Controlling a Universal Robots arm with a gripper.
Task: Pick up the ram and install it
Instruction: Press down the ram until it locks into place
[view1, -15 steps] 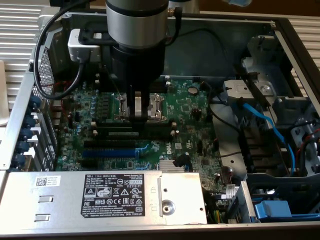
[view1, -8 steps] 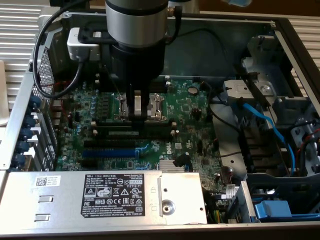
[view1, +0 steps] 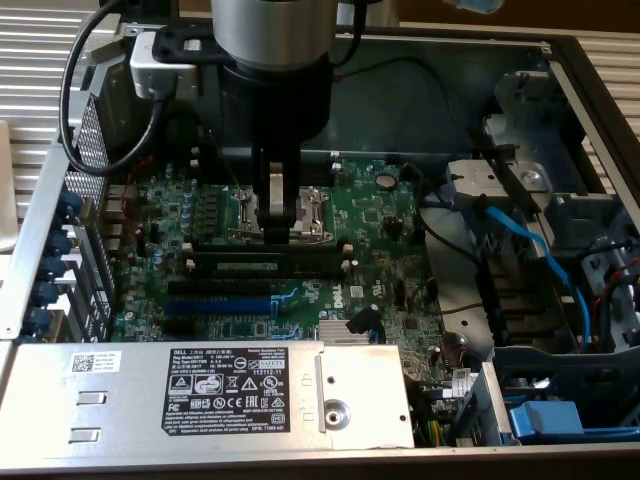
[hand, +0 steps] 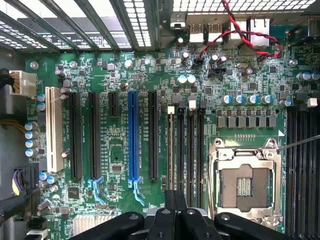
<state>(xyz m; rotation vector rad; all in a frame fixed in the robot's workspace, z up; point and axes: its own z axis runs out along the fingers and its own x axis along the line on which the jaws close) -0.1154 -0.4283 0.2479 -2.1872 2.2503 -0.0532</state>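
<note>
The gripper (view1: 278, 232) hung closed and empty over the motherboard (view1: 380, 250); the ram (view1: 262, 266) sat just near it.

Ram (view1: 262, 266): long narrow stick, dark chips, pale label approx. mid-length. Stands on edge in a black slot (view1: 205, 256) near CPU socket (view1: 300, 212), parallel to socket's nearest side. Wrist view: ram seen edge-on as thin green strip (hand: 172, 150). Level, no tilt evident. Latching: cannot tell.
</note>
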